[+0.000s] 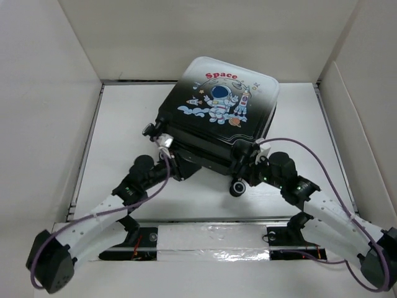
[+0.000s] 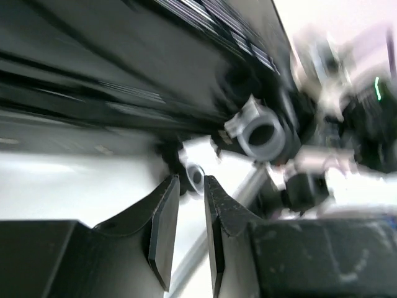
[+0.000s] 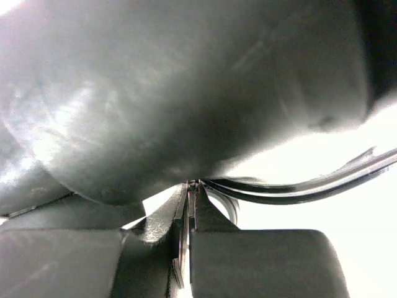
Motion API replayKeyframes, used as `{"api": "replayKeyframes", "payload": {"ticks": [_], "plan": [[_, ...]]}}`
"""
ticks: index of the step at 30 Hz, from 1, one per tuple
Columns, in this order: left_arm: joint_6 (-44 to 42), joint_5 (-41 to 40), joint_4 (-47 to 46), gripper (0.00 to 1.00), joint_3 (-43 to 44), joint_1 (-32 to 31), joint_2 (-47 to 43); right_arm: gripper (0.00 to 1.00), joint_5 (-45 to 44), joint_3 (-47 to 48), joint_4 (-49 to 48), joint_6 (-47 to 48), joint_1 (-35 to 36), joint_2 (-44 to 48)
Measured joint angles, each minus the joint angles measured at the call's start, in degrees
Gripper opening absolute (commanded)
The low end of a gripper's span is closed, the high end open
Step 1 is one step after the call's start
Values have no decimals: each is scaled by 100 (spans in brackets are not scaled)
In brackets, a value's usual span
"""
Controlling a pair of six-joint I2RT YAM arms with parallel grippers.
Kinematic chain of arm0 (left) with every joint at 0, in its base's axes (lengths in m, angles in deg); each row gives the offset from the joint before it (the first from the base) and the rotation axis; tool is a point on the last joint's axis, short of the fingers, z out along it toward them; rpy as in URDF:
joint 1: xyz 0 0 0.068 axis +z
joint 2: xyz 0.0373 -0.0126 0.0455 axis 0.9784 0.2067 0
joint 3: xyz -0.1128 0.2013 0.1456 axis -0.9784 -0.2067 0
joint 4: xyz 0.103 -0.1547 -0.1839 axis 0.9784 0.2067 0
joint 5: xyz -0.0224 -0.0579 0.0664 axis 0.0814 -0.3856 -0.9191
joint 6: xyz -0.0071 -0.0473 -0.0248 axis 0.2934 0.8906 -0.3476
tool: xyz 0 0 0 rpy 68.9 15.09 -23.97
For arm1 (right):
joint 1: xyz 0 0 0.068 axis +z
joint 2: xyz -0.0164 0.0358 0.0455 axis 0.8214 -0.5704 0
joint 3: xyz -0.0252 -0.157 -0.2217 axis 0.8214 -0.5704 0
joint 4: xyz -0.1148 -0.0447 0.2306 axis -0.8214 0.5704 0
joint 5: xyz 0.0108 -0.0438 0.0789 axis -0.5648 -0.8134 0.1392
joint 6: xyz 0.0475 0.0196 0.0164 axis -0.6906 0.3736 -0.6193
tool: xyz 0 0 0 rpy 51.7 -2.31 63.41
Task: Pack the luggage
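Note:
The luggage [image 1: 223, 99] lies flat and closed on the white table, astronaut print up, black wheels toward me. Its dark shell fills the upper part of the left wrist view [image 2: 124, 62] and the right wrist view [image 3: 155, 93]. My left gripper [image 1: 166, 149] is midway along its near side. Its jaws stand a narrow gap apart with nothing between them [image 2: 191, 180], just short of a small white fitting [image 2: 195, 174]. My right gripper [image 1: 240, 155] is at the near right edge. It is shut [image 3: 191, 184], up against the shell by the wheel.
A black wheel [image 1: 237, 188] sticks out below the right gripper, and a grey wheel hub [image 2: 263, 133] shows close to the left fingers. White walls [image 1: 43, 124] enclose the table on three sides. A taped strip [image 1: 211, 239] runs along the near edge.

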Motion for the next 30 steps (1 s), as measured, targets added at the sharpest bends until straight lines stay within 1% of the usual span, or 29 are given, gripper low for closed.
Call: {"api": "replayKeyframes", "payload": {"ticks": [5,6,7,9,11,14,18,21,27,30], "plan": [[-549,-1027,-173,22,1169,-2339,1462,0,588,190,369,251,-1270,-17],[-636,-1156,-269,22,1381,-2625,1716,0,706,214,415,302,-1593,-17],[-693,-1246,-413,23,1534,-2780,1919,0,815,223,442,334,-1871,-13],[-767,-1379,-640,26,1718,-2822,2249,0,949,232,463,387,-2378,-9],[-846,-1458,-675,27,2009,-2787,2660,0,1010,232,463,433,-2756,-9],[-940,-1421,-730,27,2675,-2752,3536,0,1143,225,487,444,-3012,-9],[-1023,-1202,-754,27,3501,-2747,4607,0,1276,107,402,420,-3073,70],[-1067,-1071,-675,27,3956,-2747,5178,0,1259,-22,273,330,-3045,197],[-1145,-793,-310,27,4454,-2726,5648,0,903,-142,122,57,-2955,341],[-1172,-601,-48,26,4739,-2651,5831,0,433,-267,-70,-151,-2769,415]]}}
